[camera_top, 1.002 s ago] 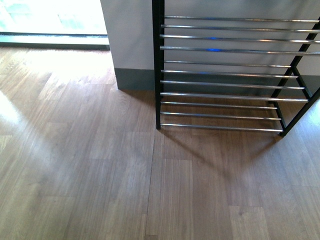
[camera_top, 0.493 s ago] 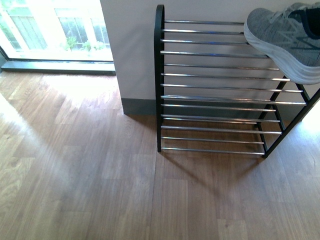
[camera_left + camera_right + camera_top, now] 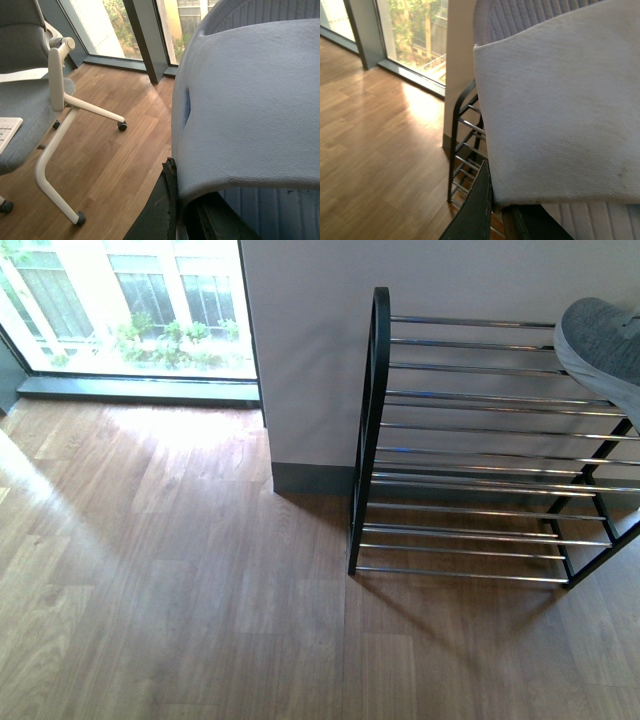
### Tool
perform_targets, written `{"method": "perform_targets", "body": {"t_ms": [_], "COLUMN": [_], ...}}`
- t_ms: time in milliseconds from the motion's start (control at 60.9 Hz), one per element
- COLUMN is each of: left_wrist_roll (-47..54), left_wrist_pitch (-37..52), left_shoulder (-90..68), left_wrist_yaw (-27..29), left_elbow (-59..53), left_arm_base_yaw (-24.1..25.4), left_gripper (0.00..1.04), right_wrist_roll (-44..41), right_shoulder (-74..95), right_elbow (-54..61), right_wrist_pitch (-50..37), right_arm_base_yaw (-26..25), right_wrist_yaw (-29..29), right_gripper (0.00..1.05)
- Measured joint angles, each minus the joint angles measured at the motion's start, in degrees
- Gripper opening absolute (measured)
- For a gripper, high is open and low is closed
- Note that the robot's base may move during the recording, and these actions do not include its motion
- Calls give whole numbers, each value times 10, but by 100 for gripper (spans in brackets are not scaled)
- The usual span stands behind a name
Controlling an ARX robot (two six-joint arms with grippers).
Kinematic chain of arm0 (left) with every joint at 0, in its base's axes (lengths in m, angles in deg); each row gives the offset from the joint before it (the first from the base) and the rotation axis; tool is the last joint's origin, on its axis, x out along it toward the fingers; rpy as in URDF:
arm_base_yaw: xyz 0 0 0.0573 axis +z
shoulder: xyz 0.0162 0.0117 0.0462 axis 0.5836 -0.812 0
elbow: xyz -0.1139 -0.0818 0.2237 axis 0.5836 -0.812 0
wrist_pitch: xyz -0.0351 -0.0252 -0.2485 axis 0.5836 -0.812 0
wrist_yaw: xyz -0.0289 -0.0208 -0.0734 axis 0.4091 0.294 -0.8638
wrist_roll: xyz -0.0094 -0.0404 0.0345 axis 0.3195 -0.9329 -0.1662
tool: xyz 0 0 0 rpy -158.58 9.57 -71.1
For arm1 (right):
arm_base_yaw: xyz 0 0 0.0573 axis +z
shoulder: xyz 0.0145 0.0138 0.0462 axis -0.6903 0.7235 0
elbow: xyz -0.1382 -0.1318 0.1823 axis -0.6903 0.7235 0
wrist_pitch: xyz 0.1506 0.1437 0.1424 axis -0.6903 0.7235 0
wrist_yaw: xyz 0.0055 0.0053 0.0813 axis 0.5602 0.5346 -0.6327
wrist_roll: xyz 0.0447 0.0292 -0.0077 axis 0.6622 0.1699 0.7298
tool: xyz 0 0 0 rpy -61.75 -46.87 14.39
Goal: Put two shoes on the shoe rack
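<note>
The shoe rack (image 3: 372, 420), a black frame with chrome bars, stands on the wood floor against the white wall, at the right of the front view. The toe of a grey sneaker (image 3: 600, 340) hangs over the top bars at the right edge. My right gripper (image 3: 497, 210) is shut on the grey sneaker (image 3: 560, 115), which fills its wrist view, with the rack (image 3: 465, 150) below. My left gripper (image 3: 182, 200) is shut on the other sneaker of the pair, held above the floor. Neither arm shows in the front view.
A white wall pillar (image 3: 300, 360) with a grey skirting stands left of the rack. A floor-length window (image 3: 130, 310) lies at the back left. A grey office chair (image 3: 30, 100) with white legs and castors stands near the left arm. Bare wood floor (image 3: 180, 590) fills the front.
The front view has swung left and up: the rack now sits further right and lower. The grey sneaker came in over the top tier and now shows only its toe at the right edge.
</note>
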Motion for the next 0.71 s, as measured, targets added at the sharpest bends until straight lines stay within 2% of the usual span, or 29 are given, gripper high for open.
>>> {"method": "perform_targets", "body": {"t_ms": [82, 181, 345, 575, 706], "left_wrist_roll": [0, 0, 0, 0, 0], "left_wrist_pitch": [0, 0, 0, 0, 0], "left_shoulder": [0, 0, 0, 0, 0], "left_wrist_yaw": [0, 0, 0, 0, 0], "left_elbow": [0, 0, 0, 0, 0], "left_arm_base_yaw": [0, 0, 0, 0, 0], "left_gripper": [2, 2, 2, 2, 2], "right_wrist_roll": [27, 61, 101, 128, 170], "right_shoulder": [93, 209, 405, 583, 683], "right_elbow": [-38, -121, -289, -432, -522], "right_wrist_pitch": [-50, -56, -37, -2, 33], "right_arm_base_yaw": [90, 174, 264, 278, 278], "right_wrist_yaw": [89, 168, 275, 335, 356], "right_gripper": [2, 2, 2, 2, 2]}}
